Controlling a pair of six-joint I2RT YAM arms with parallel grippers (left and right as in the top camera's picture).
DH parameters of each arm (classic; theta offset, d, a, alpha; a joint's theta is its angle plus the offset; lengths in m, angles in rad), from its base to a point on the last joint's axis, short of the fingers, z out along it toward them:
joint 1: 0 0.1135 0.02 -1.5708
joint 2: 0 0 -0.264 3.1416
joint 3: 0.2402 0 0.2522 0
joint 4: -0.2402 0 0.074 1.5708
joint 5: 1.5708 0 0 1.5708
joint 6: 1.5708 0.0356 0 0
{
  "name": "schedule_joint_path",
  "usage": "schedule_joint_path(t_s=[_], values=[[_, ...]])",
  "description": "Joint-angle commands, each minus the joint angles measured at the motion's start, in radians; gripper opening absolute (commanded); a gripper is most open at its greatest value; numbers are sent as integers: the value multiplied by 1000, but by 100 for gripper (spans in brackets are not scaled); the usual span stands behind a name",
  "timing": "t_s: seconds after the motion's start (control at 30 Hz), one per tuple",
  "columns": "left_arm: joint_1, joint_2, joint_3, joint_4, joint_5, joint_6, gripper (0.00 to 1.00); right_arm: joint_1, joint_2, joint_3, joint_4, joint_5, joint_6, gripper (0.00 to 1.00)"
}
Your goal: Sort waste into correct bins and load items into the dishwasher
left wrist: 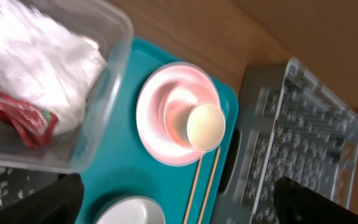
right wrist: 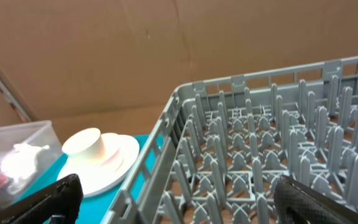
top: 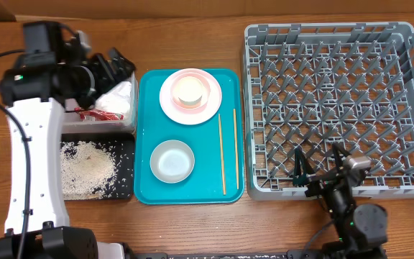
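The crumpled white napkin [top: 118, 98] and the red wrapper [top: 85, 114] lie in the clear tub [top: 99, 126]. Rice grains [top: 86, 167] are spread on the black tray [top: 124, 188]. On the teal tray, the small white cup [top: 190, 89] sits in the pink bowl [top: 205, 93] on the pink plate [top: 171, 106]. The grey-white bowl [top: 172, 160] and two chopsticks [top: 222, 155] lie nearby. My left gripper [top: 117, 66] is open and empty above the tub's far end. My right gripper [top: 315, 171] is open and empty at the front edge of the grey dish rack [top: 340, 108].
The teal tray [top: 144, 129] lies between the bins and the rack. The left wrist view shows the tub [left wrist: 104, 112], the cup [left wrist: 205, 126] and the chopsticks [left wrist: 201, 186]. The right wrist view shows the rack's pegs [right wrist: 260, 143]. A cardboard wall stands behind.
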Motion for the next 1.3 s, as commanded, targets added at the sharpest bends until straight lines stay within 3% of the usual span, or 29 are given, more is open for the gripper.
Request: schedule_joint_path(t_s=[0.0, 0.27, 0.43, 0.6, 0.8, 0.83, 0.87, 0.9, 0.93, 1.1, 1.27], values=[[74, -15, 18, 18, 50, -61, 100, -6, 147, 246, -67, -36, 18, 100], [110, -15, 18, 8, -13, -84, 100, 5, 708, 869, -448, -265, 106, 100], [109, -15, 18, 8, -44, -84, 100, 142, 1057, 1158, -684, -364, 148, 100], [109, -15, 18, 8, -44, -84, 100, 361, 1308, 1206, -625, -362, 147, 100], [109, -15, 18, 8, -44, -84, 100, 470, 1512, 1205, -555, -384, 166, 100], [109, -15, 18, 8, -44, -84, 100, 475, 1534, 1205, -556, -383, 166, 85], [109, -15, 18, 8, -44, -84, 100, 478, 1556, 1205, -559, -383, 166, 57], [109, -15, 18, 8, -44, -84, 100, 479, 1577, 1205, -565, -383, 169, 42], [109, -15, 18, 8, -44, -84, 100, 479, 1599, 1205, -575, -364, 193, 36], [109, -15, 18, 8, -44, -84, 100, 479, 1677, 1204, -639, -98, 260, 36], [109, -15, 18, 8, -44, -84, 100, 479, 1709, 1197, -606, -24, 259, 34]])
